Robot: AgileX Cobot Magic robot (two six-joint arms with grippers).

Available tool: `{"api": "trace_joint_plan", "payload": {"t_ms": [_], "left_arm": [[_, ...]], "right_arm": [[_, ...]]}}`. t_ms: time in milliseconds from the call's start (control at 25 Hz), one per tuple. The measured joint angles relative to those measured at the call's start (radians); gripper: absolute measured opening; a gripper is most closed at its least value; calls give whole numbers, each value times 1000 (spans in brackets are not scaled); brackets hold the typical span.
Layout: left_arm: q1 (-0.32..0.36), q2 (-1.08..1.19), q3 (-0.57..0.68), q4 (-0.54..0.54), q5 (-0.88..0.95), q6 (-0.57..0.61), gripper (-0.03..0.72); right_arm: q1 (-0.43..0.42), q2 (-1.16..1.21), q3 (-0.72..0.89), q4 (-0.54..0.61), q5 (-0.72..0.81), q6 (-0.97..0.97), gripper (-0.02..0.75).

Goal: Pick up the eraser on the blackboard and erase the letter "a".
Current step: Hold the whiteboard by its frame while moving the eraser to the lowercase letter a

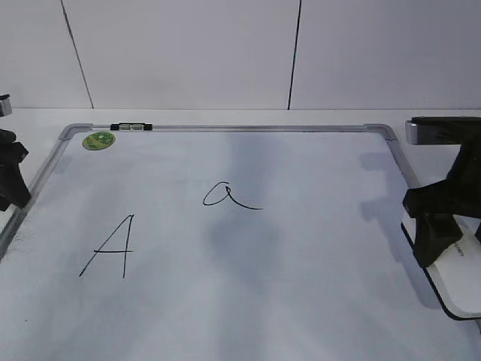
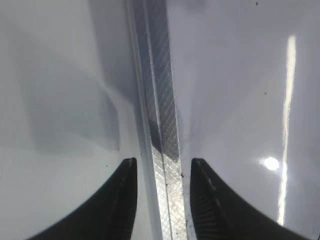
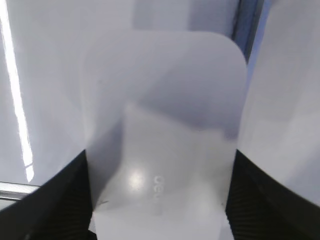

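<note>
The blackboard (image 1: 316,293) is a large white board in a grey frame that fills the table in front. The letter "a" (image 1: 225,195), small and cursive with a long tail, is written near its middle. The eraser (image 1: 460,277), a white block with a dark underside, is at the board's right edge. My right gripper (image 1: 440,241) stands over it. In the right wrist view the eraser (image 3: 165,125) fills the gap between the jaws, and both black fingers (image 3: 70,200) press flat against its long sides. My left gripper (image 1: 11,177) is open at the board's left edge, with nothing held.
A larger capital "A" (image 1: 113,248) is drawn left of the small letter. A green sticker (image 1: 98,139) and a small black-and-white marker (image 1: 131,127) sit at the board's far left corner. The left wrist view shows the grey frame rail (image 2: 162,100) running beneath the open left gripper (image 2: 161,190).
</note>
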Motion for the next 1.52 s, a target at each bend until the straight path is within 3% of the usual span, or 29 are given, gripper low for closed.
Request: {"api": "trace_joint_plan", "payload": {"t_ms": [480,760,1520], "left_arm": [[0,33,0,-1,-2,0,223],[0,33,0,-6,-8,0,81],[0,33,0,-7,-12,0,67]], "right_arm": [[0,0,0,0,0,-2,561],[0,0,0,0,0,-2,561],[27,1,-67,10,-40,-23,561]]}}
